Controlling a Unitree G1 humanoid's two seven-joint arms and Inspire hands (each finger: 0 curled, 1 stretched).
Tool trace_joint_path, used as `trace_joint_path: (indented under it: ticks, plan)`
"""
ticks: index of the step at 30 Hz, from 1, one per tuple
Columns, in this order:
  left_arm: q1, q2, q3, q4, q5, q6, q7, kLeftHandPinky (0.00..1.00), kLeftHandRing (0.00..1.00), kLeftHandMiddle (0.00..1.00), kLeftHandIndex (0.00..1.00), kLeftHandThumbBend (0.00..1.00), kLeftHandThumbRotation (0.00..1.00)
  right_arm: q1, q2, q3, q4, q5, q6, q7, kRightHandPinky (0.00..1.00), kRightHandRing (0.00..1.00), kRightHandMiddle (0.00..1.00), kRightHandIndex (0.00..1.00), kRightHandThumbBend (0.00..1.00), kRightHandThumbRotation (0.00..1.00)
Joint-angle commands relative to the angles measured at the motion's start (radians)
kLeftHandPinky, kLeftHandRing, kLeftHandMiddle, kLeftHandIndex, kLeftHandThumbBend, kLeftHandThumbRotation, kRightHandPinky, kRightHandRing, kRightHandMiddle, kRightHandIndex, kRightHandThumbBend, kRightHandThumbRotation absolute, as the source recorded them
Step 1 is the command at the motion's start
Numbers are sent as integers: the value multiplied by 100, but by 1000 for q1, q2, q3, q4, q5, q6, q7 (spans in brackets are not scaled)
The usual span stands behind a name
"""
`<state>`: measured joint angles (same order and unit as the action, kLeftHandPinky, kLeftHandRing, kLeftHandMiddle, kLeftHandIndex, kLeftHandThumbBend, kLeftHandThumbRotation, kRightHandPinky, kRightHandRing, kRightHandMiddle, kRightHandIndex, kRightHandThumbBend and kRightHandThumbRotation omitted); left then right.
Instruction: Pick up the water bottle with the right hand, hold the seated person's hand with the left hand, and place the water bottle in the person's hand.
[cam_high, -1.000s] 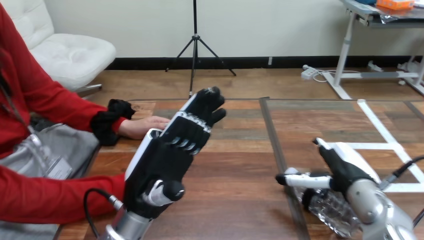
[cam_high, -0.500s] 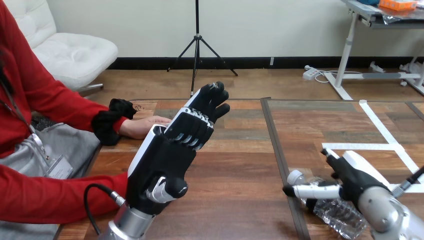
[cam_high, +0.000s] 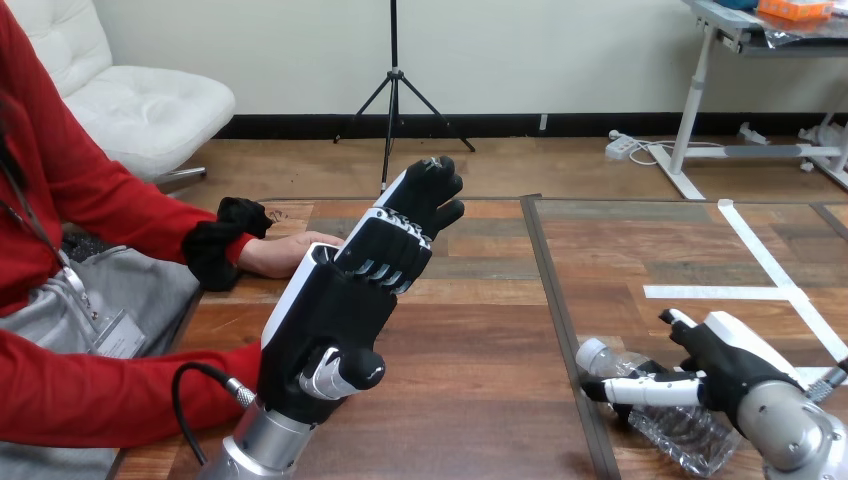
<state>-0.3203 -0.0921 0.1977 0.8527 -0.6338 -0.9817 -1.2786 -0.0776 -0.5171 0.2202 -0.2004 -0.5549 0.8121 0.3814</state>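
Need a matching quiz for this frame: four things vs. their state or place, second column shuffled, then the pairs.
1 left hand
2 right hand
3 water bottle
4 person's hand

A lies on its side
B raised, fingers straight
C rests on the table, view's left
D low, over the bottle

Pairs: 1-B, 2-D, 3-A, 4-C

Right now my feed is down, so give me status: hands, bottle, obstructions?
Left hand open, raised by the person's hand, not holding it. Right hand open over the water bottle, lying on its side. Nothing blocking.
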Motion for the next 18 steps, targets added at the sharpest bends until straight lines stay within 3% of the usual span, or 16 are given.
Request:
trace_joint_path:
  ticks: [1, 5, 18]
  plan:
    - [-7, -111, -20, 1, 0, 3, 7, 96, 98, 98, 95, 100, 68, 17, -16, -25, -16, 6, 9, -3, 77, 90, 95, 99, 100, 50]
    - [-5, -109, -21, 2, -1, 12, 6, 97, 98, 98, 95, 100, 67, 15, -23, -24, -16, -2, -4, -8, 79, 88, 94, 98, 100, 50]
    - [-4, -104, -18, 2, 2, 6, 9, 95, 98, 98, 96, 100, 67, 4, -23, -25, -13, -12, 0, -5, 70, 85, 93, 98, 100, 53]
